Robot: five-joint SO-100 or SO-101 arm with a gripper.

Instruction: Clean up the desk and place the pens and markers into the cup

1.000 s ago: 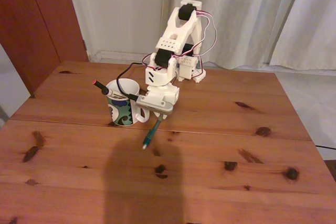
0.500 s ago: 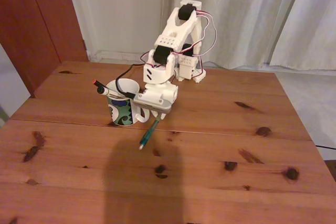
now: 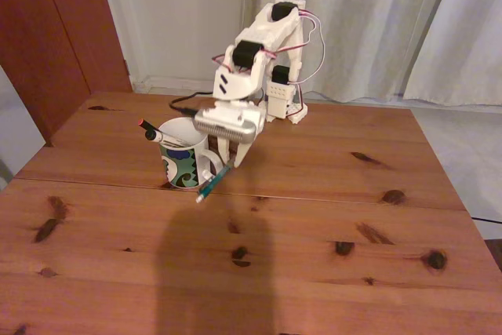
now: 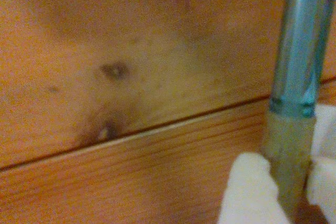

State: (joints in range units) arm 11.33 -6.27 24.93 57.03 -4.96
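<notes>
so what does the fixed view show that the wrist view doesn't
Fixed view alone: the cup on the desk, with a white marker and a thin black pen with a red tip sticking out of it, the white arm, and the curtains behind. Wrist view alone: a close look at the tool's white fingers clamped around the lower end of the teal pen, plus the desk seam and a dark knot up close. Shared: the teal pen held by the tool, and the reddish-brown desk.
</notes>
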